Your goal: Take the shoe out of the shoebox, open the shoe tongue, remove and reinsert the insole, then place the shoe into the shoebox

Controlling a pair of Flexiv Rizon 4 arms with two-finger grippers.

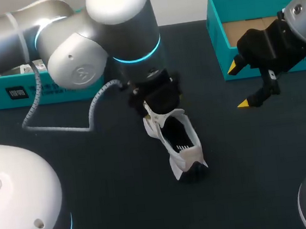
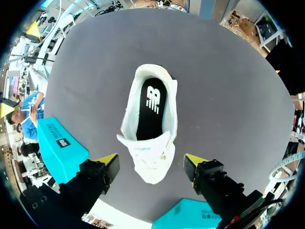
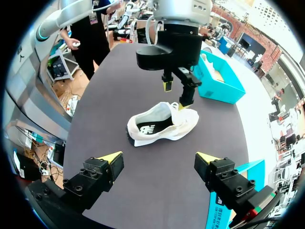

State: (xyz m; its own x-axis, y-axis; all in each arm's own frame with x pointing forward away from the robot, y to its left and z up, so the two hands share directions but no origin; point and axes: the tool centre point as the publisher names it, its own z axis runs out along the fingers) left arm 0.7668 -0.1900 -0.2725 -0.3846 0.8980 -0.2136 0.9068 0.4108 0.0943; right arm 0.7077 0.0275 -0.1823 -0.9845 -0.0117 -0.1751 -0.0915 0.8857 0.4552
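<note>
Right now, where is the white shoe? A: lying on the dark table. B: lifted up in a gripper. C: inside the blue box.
A: the shoe rests on the table, and the left gripper is open at its front end, not holding it.

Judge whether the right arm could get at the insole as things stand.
Probably yes. The insole lies exposed in the shoe's open top, and only bare table separates it from the open right gripper. The left gripper hangs over the toe end, so the heel side looks free.
</note>
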